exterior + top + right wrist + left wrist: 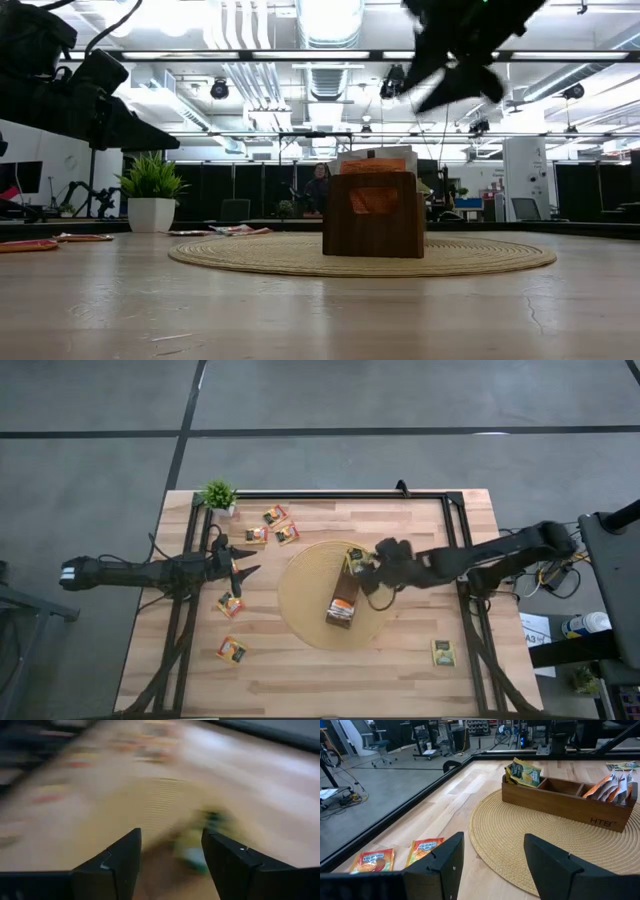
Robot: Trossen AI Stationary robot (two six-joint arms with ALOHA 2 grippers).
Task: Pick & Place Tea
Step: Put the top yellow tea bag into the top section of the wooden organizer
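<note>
Green-yellow tea sachets (523,772) in box's (568,797) end compartment, below open right gripper (372,563).

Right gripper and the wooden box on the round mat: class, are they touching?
Apart. In the low view the right gripper hangs well above the wooden box, with open background showing between them.

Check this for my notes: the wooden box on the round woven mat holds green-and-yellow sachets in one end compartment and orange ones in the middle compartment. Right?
Not quite. The middle compartment is empty. In the left wrist view, the wooden box on the round woven mat holds green-and-yellow sachets in one end compartment and orange sachets in the opposite end compartment.
</note>
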